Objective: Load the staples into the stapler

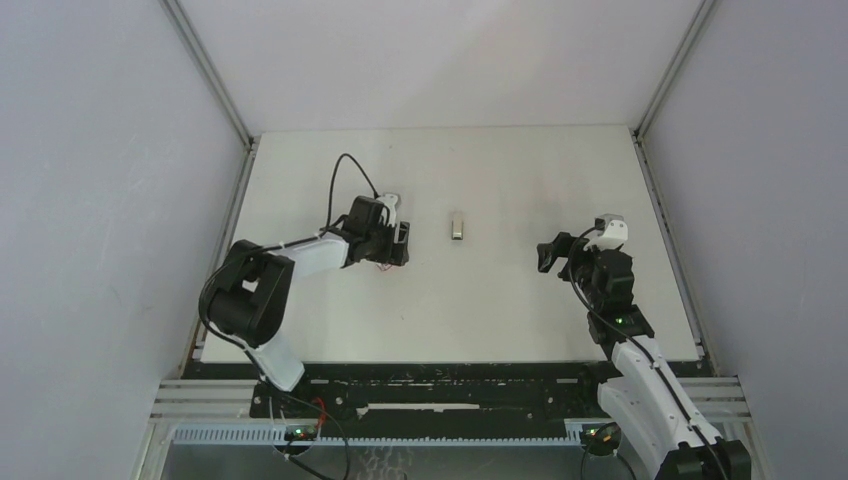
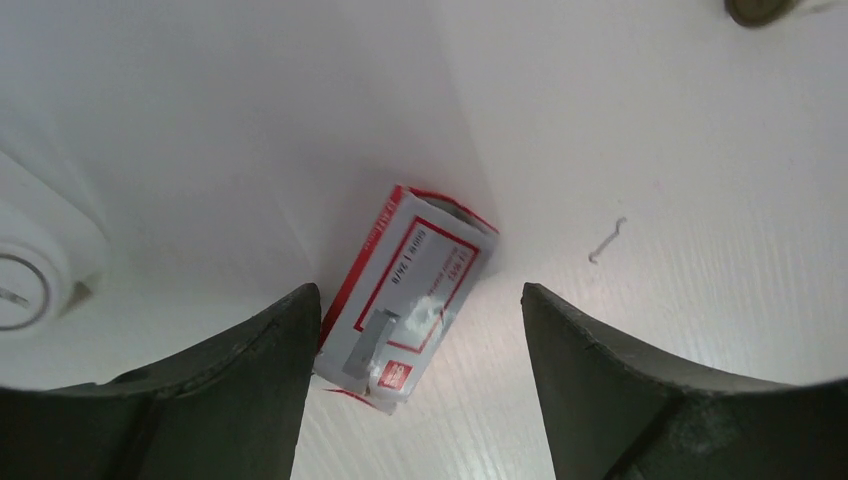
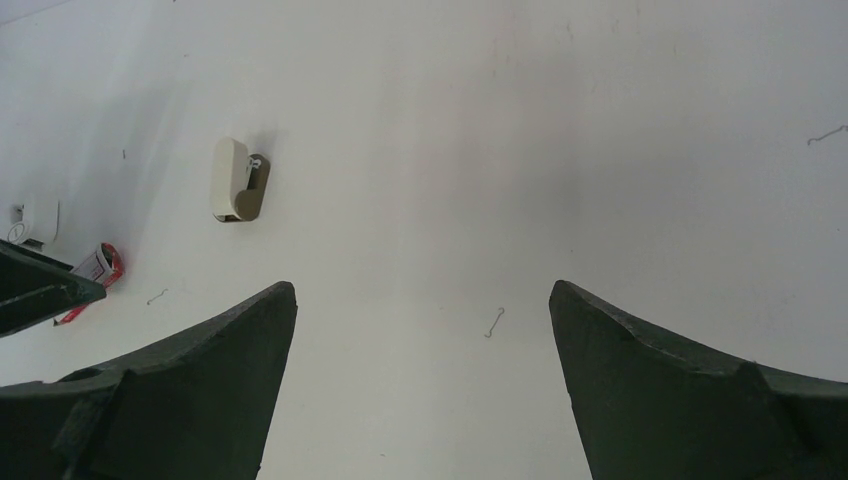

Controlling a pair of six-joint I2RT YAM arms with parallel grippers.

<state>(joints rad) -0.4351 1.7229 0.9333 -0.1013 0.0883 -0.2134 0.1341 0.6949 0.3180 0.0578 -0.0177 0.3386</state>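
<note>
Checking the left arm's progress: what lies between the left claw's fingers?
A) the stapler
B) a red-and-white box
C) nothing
B: the left wrist view shows the red-and-white box lying between the fingers of the open left claw.

One small white plastic stapler with a dark metal arm (image 3: 232, 178) lies on the single white desk (image 3: 600, 150). There is one flat red-and-white cardboard box (image 2: 405, 295). Three thin bent loose wire staples (image 3: 494, 321) show in the right wrist view.
</note>
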